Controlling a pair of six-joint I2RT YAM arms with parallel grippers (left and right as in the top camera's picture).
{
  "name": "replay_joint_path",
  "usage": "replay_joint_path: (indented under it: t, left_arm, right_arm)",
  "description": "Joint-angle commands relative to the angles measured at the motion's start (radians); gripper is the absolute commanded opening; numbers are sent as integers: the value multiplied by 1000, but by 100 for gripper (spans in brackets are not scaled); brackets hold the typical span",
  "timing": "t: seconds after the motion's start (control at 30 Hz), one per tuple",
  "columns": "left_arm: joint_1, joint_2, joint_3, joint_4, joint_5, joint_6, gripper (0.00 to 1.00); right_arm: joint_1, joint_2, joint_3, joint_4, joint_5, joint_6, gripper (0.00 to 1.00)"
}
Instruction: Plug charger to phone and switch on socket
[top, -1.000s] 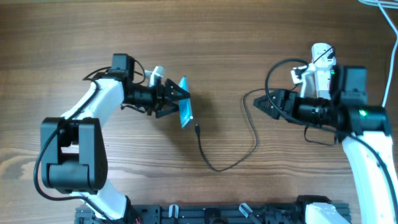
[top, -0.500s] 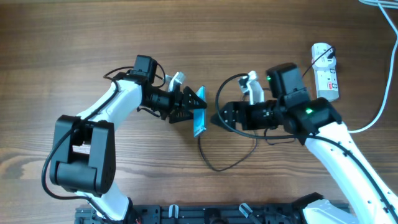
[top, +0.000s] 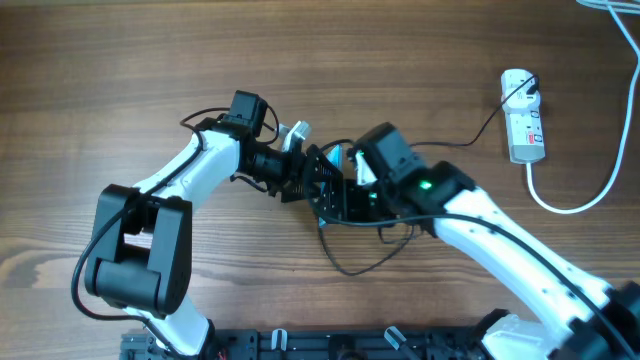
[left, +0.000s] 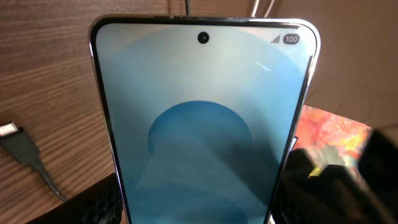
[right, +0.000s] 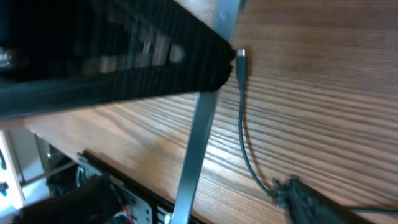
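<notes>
The phone (left: 199, 124), with a lit blue-green screen, fills the left wrist view. My left gripper (left: 199, 208) is shut on its lower edges and holds it on edge above the table (top: 318, 172). Only a sliver of the phone (top: 336, 154) shows from overhead. My right gripper (top: 336, 200) is right against it, fingers apart, with the phone's thin silver edge (right: 200, 143) between them. The charger's plug tip (right: 241, 59) lies on the table by the phone (left: 12, 132). Its black cable (top: 352, 268) loops and runs to the white socket (top: 524, 130) at the far right.
A thick white cable (top: 590, 195) curves from the socket to the right edge. Both arms crowd the table's middle (top: 200, 170), (top: 480, 215). A black rail (top: 330, 345) runs along the front edge.
My left gripper has carried the phone rightwards to the middle. My right arm has swung left from near the socket to meet it. The cable loop has stayed put.
</notes>
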Motion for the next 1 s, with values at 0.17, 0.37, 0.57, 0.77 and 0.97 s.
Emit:
replay_joint_path:
  t: [0.17, 0.37, 0.57, 0.77, 0.97]
  left_arm:
    - [-6, -29, -2, 51, 45, 7, 76]
    - [-6, -29, -2, 50, 12, 7, 75]
    - [-6, -29, -2, 51, 11, 8, 76]
    - [-6, -29, -2, 67, 11, 7, 76]
    - [-6, -29, -2, 71, 11, 7, 99]
  right_arm:
    - [19, 93, -8, 103, 29, 21, 59]
    - [19, 93, -8, 179, 73, 34, 52]
    - [19, 93, -8, 176, 113, 48, 37]
    - [19, 93, -8, 158, 69, 72, 28]
    - [19, 93, -8, 150, 69, 72, 4]
